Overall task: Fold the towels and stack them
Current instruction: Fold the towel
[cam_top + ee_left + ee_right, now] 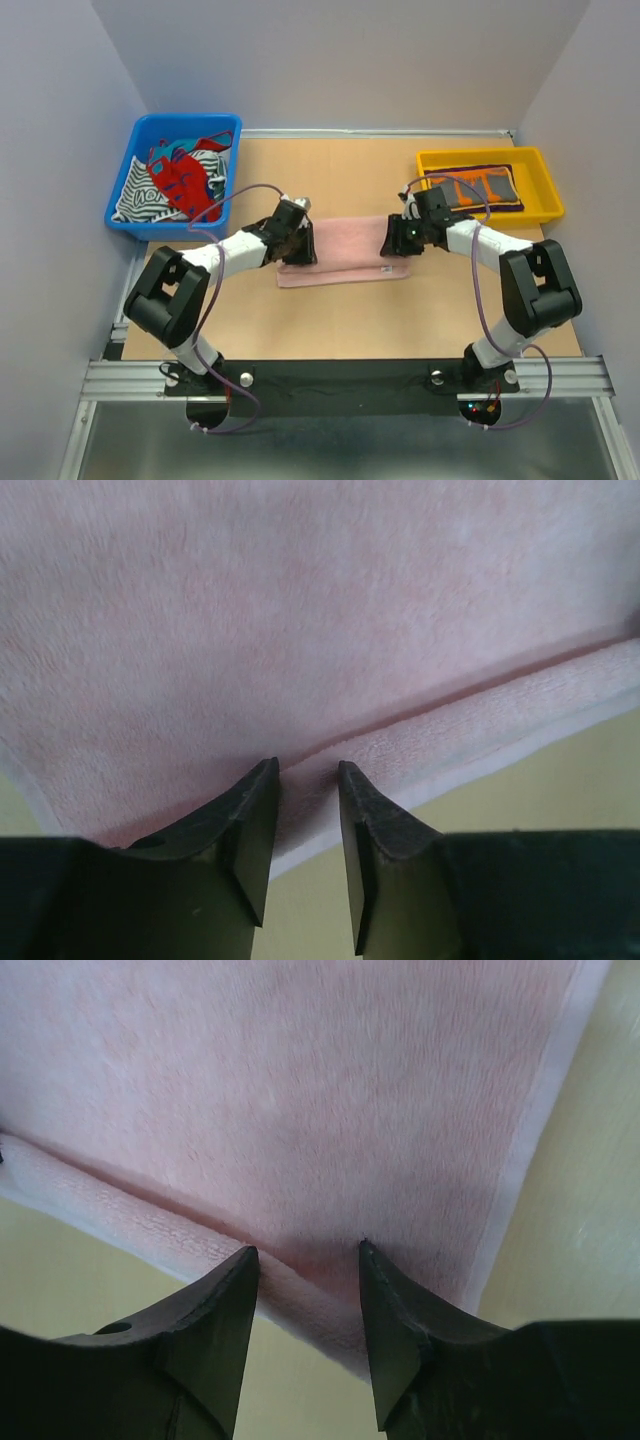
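Note:
A pale pink towel lies folded into a long strip across the middle of the table. My left gripper is down at its left end and my right gripper at its right end. In the left wrist view the pink towel fills the frame, and my left gripper stands narrowly open with the folded edge at its tips. In the right wrist view my right gripper is open wider, straddling the edge of the pink towel. A folded grey-and-orange towel lies in the yellow tray, on a dark cloth.
A blue bin at the back left holds striped and red cloths. The yellow tray sits at the back right. Pale walls close in the table on three sides, and bare tabletop lies between the pink towel and the arm bases.

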Motion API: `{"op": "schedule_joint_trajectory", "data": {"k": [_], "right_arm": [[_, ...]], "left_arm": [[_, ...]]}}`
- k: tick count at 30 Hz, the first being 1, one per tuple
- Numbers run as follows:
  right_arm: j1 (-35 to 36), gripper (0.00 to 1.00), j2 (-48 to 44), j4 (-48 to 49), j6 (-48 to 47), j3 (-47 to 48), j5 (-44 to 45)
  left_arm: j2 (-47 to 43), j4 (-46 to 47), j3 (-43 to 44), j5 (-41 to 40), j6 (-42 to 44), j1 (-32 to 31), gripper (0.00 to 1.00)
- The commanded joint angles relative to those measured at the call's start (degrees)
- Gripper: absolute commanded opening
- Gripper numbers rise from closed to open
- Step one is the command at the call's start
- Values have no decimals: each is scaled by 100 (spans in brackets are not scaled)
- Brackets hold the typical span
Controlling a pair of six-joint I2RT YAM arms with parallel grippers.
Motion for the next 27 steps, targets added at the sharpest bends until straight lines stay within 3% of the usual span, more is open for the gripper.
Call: {"op": "schedule_joint_trajectory", "data": {"k": [1,8,16,21,27], "right_arm": [[116,50,-588,239,108,-560,-76],[142,49,-1713,415,450,-1483,-304],[151,49,-2628,967,986,-1397,-585],[151,49,-2391,1739,1505,-1457,-579],[160,49,-2013,3024,2084,-2396,-594]], "left_arm": [[-600,132,-532,-342,-202,-190,39],[-1514,422,-1534,-597,-765,-498,39],[-2604,404,-1369,-1194,-1099,-515,42],[-2254,501,-1104,-1230,-1143,-515,42],[-1823,1107,-1789,-1292,-1686,-515,38]]}}
